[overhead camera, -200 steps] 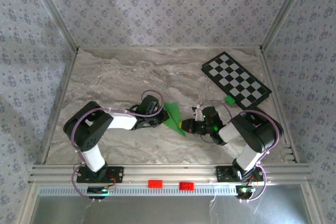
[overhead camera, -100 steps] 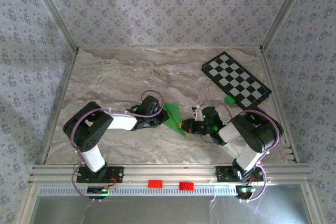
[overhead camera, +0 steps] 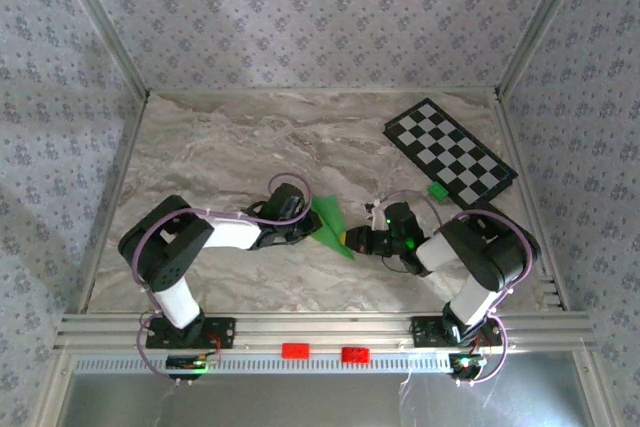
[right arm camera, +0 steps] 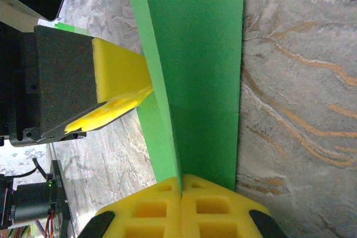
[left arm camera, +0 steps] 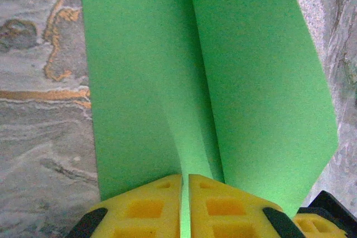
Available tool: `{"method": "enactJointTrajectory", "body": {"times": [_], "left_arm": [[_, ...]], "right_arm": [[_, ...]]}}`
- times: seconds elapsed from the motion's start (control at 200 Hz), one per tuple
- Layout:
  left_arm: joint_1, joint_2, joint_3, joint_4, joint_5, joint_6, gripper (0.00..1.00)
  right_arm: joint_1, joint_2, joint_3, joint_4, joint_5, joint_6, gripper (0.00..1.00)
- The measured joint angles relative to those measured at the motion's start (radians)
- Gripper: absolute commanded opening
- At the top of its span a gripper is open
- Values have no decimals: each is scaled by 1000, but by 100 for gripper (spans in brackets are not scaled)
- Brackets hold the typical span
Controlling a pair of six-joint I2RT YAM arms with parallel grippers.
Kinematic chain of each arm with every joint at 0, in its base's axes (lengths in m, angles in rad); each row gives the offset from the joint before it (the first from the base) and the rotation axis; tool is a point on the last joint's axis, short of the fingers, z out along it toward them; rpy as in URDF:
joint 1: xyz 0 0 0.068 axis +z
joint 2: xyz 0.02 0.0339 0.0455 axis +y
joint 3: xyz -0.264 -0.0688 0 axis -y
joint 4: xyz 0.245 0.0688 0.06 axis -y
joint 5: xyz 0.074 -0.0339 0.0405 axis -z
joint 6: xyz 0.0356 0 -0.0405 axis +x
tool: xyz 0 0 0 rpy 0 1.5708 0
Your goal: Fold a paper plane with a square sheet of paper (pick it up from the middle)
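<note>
The bright green paper [overhead camera: 329, 223] is folded along a centre crease and lies low over the marble table between both arms. My left gripper [overhead camera: 306, 231] is shut on its left end. In the left wrist view the yellow fingertips [left arm camera: 150, 199] pinch the crease of the paper [left arm camera: 139, 82], and two flaps spread away from it. My right gripper [overhead camera: 352, 240] is shut on the other end. In the right wrist view the paper [right arm camera: 201, 71] stands on edge between my closed pads [right arm camera: 212, 199], and a yellow finger [right arm camera: 117, 96] of the left gripper presses on its far side.
A black-and-white checkered board [overhead camera: 450, 155] lies at the back right, with a tiny green block [overhead camera: 437, 190] at its near edge. Two red blocks [overhead camera: 295, 350] sit on the front rail. Metal rails border the marble table [overhead camera: 220, 147].
</note>
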Motion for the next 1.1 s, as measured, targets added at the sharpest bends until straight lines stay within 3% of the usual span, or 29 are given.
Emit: {"method": "enactJointTrajectory", "body": {"times": [1.099], "left_arm": [[-4, -92, 35, -53, -7, 82, 14]], "right_arm": [[-2, 0, 13, -30, -16, -3, 1]]}}
